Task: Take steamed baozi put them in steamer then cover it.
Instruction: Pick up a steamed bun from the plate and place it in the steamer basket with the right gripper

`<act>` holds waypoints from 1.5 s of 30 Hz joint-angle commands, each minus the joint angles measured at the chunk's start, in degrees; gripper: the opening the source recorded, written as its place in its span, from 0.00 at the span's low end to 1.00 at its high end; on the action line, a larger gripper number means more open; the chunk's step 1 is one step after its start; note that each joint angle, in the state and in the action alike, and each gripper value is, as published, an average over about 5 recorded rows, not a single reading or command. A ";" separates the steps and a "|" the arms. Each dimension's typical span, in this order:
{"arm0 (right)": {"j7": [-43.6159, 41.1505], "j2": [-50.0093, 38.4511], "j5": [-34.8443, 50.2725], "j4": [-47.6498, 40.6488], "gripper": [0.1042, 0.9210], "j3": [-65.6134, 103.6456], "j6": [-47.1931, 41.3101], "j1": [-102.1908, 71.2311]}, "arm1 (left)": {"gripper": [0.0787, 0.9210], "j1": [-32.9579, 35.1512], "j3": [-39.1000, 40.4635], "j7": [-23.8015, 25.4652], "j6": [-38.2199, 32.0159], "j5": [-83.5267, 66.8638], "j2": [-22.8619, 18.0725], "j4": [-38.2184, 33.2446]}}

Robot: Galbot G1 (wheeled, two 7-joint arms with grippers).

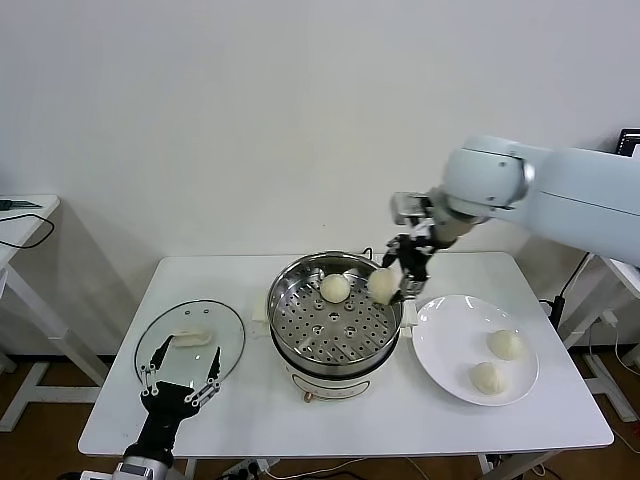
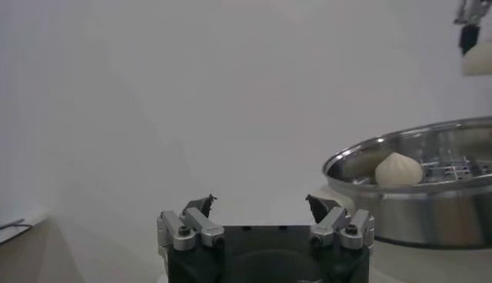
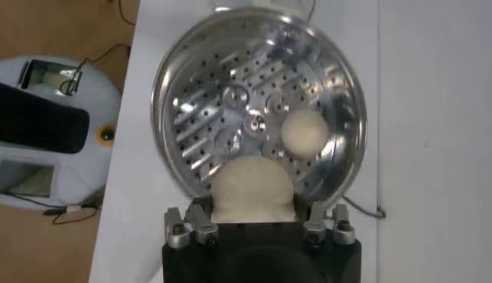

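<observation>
My right gripper point(image 1: 392, 283) is shut on a cream-white baozi point(image 1: 383, 285) and holds it above the right rim of the steel steamer point(image 1: 290, 325). The held baozi point(image 3: 252, 188) fills the space between the jaws in the right wrist view, over the perforated floor point(image 3: 223, 115). One baozi point(image 1: 335, 288) lies inside the steamer at the back; it also shows in the left wrist view point(image 2: 397, 169). Two baozi point(image 1: 505, 344) point(image 1: 487, 377) lie on the white plate point(image 1: 440, 340). The glass cover point(image 1: 230, 340) with its white handle point(image 1: 190, 340) lies flat at the table's left. My left gripper point(image 1: 180, 378) is open and empty at the cover's front edge.
The steamer stands on a white pot base point(image 1: 330, 380) at the table's middle. The plate sits right of it. A white side table point(image 1: 20, 225) stands far left. A cable point(image 3: 361, 208) lies on the table beside the steamer.
</observation>
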 commanded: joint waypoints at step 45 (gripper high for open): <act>-1.24 20.21 -6.97 -18.70 0.88 7.55 -3.67 -18.03 | 0.88 -1.28 -1.75 -0.07 0.26 -0.74 0.87 0.87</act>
